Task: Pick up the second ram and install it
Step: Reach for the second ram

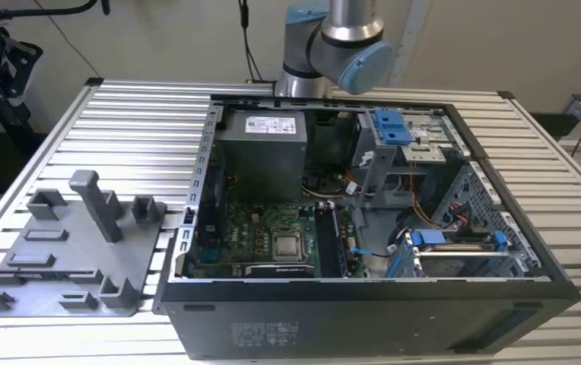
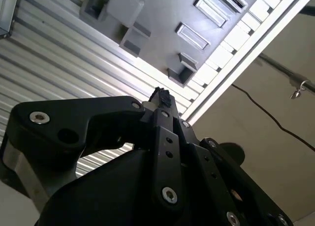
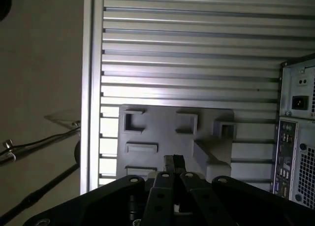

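One gripper (image 3: 173, 161), fingertips pinched together, points at the grey tray (image 3: 147, 130) sitting lower left in the exterior view, beside the case (image 1: 372, 327).

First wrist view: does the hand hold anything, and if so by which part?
Nothing is held. The hand is shut with nothing between its fingertips; the grey fixture tray lies beyond it.
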Controlling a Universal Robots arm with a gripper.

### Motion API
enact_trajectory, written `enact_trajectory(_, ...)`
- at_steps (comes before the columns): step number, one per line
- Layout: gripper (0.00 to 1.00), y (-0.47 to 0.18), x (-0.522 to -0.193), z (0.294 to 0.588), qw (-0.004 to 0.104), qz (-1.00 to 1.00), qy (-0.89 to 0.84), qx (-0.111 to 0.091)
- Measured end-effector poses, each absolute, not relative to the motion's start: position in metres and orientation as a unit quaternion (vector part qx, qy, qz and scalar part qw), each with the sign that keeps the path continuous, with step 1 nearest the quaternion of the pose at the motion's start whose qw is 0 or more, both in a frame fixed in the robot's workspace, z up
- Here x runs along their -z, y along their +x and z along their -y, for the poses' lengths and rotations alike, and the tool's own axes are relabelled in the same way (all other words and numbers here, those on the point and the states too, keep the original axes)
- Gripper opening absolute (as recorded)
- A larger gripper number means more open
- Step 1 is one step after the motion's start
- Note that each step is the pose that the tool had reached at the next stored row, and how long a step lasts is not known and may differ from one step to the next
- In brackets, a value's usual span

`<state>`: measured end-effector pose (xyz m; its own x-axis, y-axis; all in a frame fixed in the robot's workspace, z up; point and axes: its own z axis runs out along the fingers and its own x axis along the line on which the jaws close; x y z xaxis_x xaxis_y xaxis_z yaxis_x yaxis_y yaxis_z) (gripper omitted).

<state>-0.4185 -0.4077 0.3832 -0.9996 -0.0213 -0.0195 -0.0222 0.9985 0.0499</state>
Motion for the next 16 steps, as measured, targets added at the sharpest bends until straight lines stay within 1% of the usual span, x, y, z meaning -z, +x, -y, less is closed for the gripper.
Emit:
enact_trajectory(6,0.11,-0.419,-0.383,0.41,0.009,-1.0,-0.011,-0.025)
enact_trajectory(16,0.11,-0.418,-0.382,0.43,0.007,-1.0,-0.011,-0.025)
